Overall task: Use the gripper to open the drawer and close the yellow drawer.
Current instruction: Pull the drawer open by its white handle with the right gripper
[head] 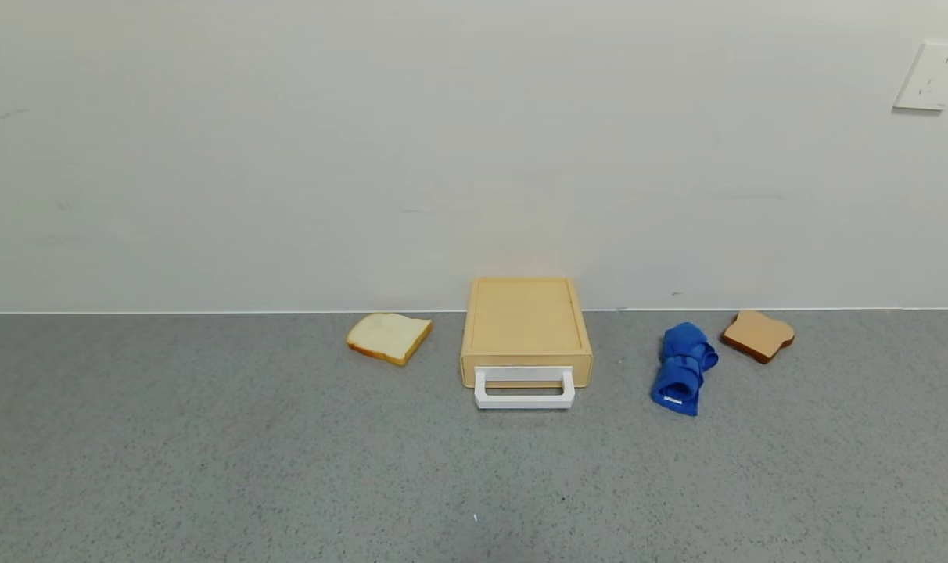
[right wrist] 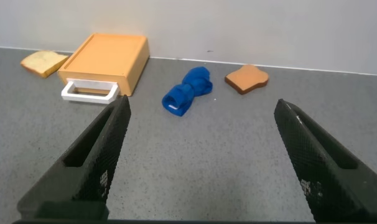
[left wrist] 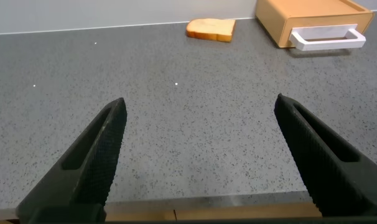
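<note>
The pale yellow-tan drawer box (head: 526,324) sits against the wall at the table's middle, shut, with its white loop handle (head: 524,389) facing me. It also shows in the left wrist view (left wrist: 313,18) and the right wrist view (right wrist: 104,61). Neither arm shows in the head view. My left gripper (left wrist: 200,109) is open and empty over the table's near edge, well short of the drawer. My right gripper (right wrist: 202,112) is open and empty over bare table, short of the drawer and the blue cloth.
A pale bread slice (head: 389,337) lies left of the drawer. A rolled blue cloth (head: 684,367) and a brown bread slice (head: 758,335) lie to its right. The grey speckled table (head: 286,469) ends at a white wall with a socket (head: 934,77).
</note>
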Motion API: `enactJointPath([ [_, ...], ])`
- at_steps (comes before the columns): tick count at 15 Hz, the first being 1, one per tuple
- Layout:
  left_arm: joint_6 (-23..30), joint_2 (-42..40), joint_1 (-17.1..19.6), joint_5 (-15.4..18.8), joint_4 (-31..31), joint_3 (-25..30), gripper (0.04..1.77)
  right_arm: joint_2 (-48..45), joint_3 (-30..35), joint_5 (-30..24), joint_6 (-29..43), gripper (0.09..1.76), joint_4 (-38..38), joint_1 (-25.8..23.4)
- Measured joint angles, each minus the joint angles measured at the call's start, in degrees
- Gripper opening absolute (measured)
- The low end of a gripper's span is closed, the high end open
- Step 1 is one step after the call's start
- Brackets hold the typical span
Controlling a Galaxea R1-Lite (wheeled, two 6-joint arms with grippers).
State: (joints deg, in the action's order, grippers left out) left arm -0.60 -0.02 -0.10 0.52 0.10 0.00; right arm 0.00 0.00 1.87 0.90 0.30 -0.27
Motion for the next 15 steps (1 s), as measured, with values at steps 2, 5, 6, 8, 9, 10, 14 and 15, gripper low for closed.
enactJointPath([
  [2, -0.02, 0.00, 0.00, 0.00, 0.00, 0.00, 1.72, 0.05, -1.67, -0.13, 0.00, 1.70, 1.04, 0.09],
  [5, 0.00, 0.00, 0.00, 0.00, 0.00, 0.00, 1.72, 2.83, -9.75, -0.24, 0.04, 1.70, 4.49, 0.27],
  [6, 0.00, 0.00, 0.00, 0.00, 0.00, 0.00, 1.72, 4.85, -12.87, -0.60, 0.04, 1.70, 4.92, 0.38],
  [8, -0.02, 0.00, 0.00, 0.00, 0.00, 0.00, 1.72, 10.33, -19.10, -1.65, 0.06, 1.70, 5.51, 0.89],
  [9, -0.02, 0.00, 0.00, 0.00, 0.00, 0.00, 1.72, 13.31, -21.93, -2.24, 0.06, 1.70, 5.69, 1.11],
  [10, -0.02, 0.00, 0.00, 0.00, 0.00, 0.00, 1.72, 16.48, -24.70, -3.07, 0.04, 1.70, 5.75, 1.30],
  [14, 0.00, 0.00, 0.00, 0.00, 0.00, 0.00, 1.72, 30.76, -33.62, -7.05, 0.02, 1.70, 5.86, 1.52],
  [15, 0.00, 0.00, 0.00, 0.00, 0.00, 0.00, 1.72, 34.45, -35.61, -8.12, 0.00, 1.70, 5.84, 1.54],
])
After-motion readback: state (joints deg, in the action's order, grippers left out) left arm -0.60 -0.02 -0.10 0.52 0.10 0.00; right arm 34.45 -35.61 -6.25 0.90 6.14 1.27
